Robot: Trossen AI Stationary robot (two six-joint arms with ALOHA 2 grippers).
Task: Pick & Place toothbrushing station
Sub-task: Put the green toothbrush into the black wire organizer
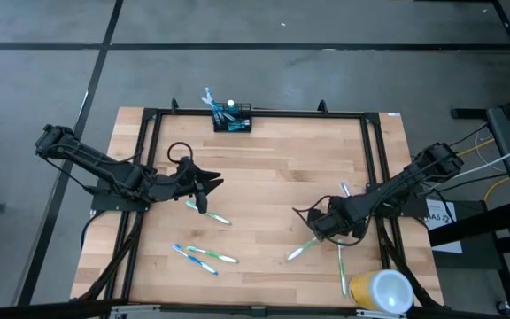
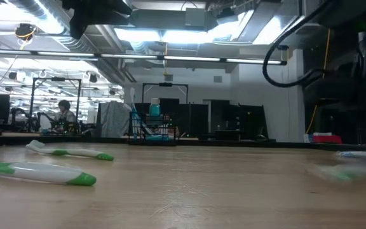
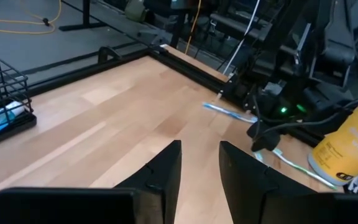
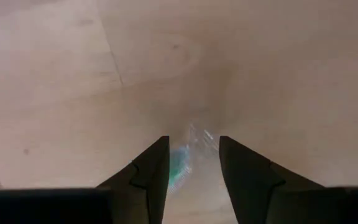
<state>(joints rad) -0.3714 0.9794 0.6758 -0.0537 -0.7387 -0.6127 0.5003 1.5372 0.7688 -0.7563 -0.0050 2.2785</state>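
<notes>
The toothbrushing station, a small black wire-mesh caddy (image 1: 231,118), stands at the table's far edge with toothbrushes and a tube in it. It also shows in the low view (image 2: 151,127) and the left wrist view (image 3: 2,102). My left gripper (image 1: 206,190) is open and empty at mid-left, above a green-and-white toothbrush (image 1: 209,215); its fingers show in its wrist view (image 3: 201,168). My right gripper (image 1: 311,226) is open and low over the table at mid-right. Its fingers (image 4: 191,165) stand on either side of the end of a green-and-white toothbrush (image 4: 185,157) lying on the wood.
More toothbrushes lie loose on the table: two at the near left (image 1: 204,257), one at the near right (image 1: 342,266) and one at the right (image 1: 345,189). A round yellow-and-white cup (image 1: 381,291) lies at the near right corner.
</notes>
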